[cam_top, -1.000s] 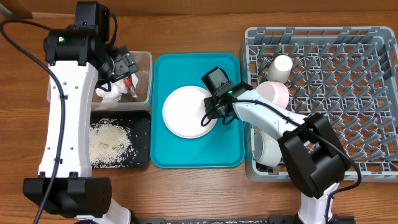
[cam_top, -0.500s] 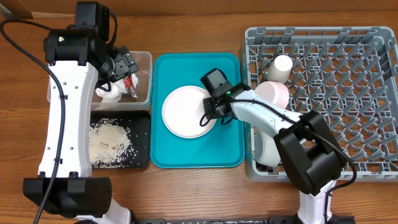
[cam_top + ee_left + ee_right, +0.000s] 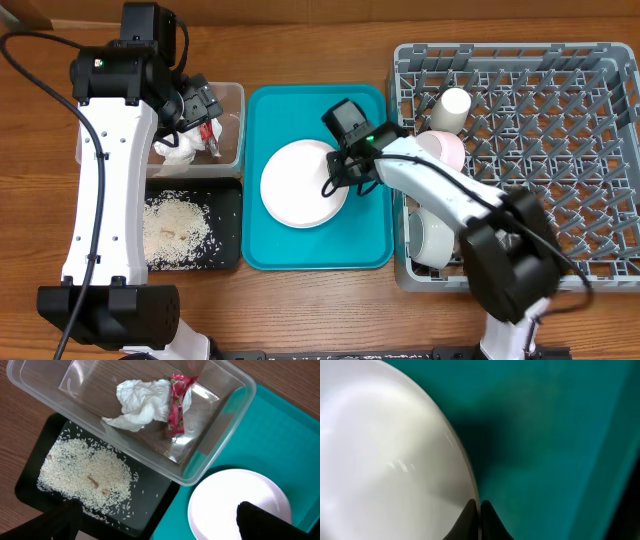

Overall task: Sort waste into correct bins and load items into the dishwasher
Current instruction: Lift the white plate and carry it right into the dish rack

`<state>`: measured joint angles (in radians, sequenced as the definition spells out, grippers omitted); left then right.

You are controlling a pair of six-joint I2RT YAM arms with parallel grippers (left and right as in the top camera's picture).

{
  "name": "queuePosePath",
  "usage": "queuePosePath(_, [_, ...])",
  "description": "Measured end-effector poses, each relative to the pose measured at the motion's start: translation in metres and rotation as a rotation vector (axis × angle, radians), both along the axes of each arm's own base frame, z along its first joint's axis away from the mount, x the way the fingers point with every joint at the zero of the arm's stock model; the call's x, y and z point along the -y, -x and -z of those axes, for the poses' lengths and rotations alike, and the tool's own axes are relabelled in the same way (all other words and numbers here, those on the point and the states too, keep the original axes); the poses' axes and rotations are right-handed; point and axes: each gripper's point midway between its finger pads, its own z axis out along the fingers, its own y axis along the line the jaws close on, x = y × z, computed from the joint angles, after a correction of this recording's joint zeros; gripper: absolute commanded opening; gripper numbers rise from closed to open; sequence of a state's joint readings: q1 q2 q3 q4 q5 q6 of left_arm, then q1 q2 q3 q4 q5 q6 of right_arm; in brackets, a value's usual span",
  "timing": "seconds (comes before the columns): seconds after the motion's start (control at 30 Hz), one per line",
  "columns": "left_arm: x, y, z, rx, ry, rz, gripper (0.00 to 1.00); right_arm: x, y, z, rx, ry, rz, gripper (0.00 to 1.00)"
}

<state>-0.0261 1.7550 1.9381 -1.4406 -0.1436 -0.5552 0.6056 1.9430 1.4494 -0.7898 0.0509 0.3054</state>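
Right wrist view: the right pincer (image 3: 478,507) pinches the round plate (image 3: 385,450) at its rim, teal tray (image 3: 545,435) beneath. Left pincer (image 3: 155,510) hangs spread.

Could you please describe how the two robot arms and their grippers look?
The left arm and right arm have white links between blocky black joints, each showing a small green light. A thin black cable runs along each. The left gripper and right gripper are black.

At left, the tub (image 3: 233,100) holds napkin (image 3: 137,402) and wrapper (image 3: 176,405); just before it, the shallow tray (image 3: 225,215) holds rice (image 3: 175,230). Middle — serving tray (image 3: 300,247) with plate (image 3: 295,185) on it. Right — rack (image 3: 560,150), cup (image 3: 455,105) and bowl (image 3: 428,240) in it
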Motion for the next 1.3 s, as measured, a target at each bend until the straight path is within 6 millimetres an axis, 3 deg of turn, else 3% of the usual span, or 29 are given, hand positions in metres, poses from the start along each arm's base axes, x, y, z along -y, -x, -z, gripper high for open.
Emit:
queuePosePath(0.1, [0.000, 0.000, 0.000, 0.000, 0.000, 0.000, 1.00, 0.005, -0.005, -0.057, 0.121, -0.022, 0.004, 0.04])
queuePosePath(0.2, [0.000, 0.000, 0.000, 0.000, 0.000, 0.000, 1.00, 0.029, -0.004, -0.127, 0.291, 0.010, 0.041, 0.04])
queuePosePath(0.33, [0.000, 0.000, 0.000, 0.000, 0.000, 0.000, 1.00, 0.103, 0.006, -0.204, 0.518, 0.228, 0.176, 0.04])
queuePosePath(0.43, [0.000, 0.000, 0.000, 0.000, 0.000, 0.000, 1.00, 0.163, 0.016, -0.230, 0.578, 0.491, 0.245, 0.04])
queuePosePath(0.6, [0.000, 0.000, 0.000, 0.000, 0.000, 0.000, 1.00, 0.239, 0.033, -0.236, 0.474, 0.846, 0.286, 0.04])
queuePosePath(0.8, [0.000, 0.000, 0.000, 0.000, 0.000, 0.000, 1.00, 0.300, 0.038, -0.221, 0.344, 0.969, 0.400, 0.04])
queuePosePath(1.07, [0.000, 0.000, 0.000, 0.000, 0.000, 0.000, 1.00, 0.341, 0.033, -0.189, 0.193, 1.036, 0.463, 0.04])
queuePosePath(1.3, [0.000, 0.000, 0.000, 0.000, 0.000, 0.000, 1.00, 0.338, 0.018, -0.181, 0.219, 0.985, 0.477, 0.04])
